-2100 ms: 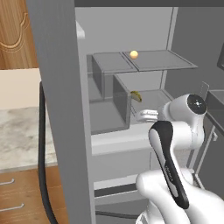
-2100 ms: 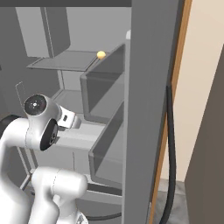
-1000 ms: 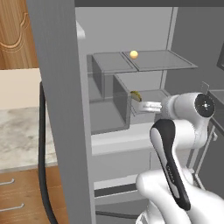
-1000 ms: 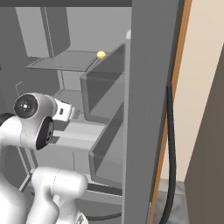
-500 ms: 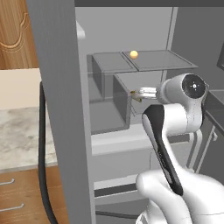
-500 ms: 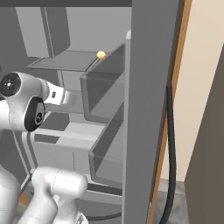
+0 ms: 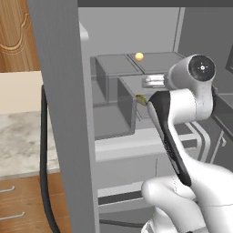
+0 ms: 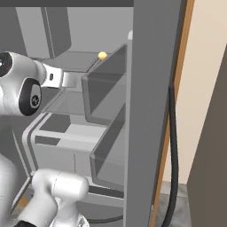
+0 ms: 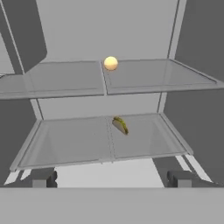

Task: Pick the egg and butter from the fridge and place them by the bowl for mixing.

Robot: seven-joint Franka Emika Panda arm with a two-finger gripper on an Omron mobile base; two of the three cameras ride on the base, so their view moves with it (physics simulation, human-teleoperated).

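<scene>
Egg (image 9: 110,63) on upper fridge shelf, beyond hand (image 9: 110,178) | butter (image 9: 120,125) on lower shelf, nearer | hand wide open, empty

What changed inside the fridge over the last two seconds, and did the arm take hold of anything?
The arm's hand rose from beside the lower bin to about the level of the upper shelf; the gripper took hold of nothing and faces the shelves, fingers spread. The egg on the upper shelf and the butter below it stayed put, as did the fridge.

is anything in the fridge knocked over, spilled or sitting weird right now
Nothing stands out. The egg sits on the upper shelf and the butter lies at an angle on the shelf below, both intact, no spill. The gripper is short of both.
</scene>
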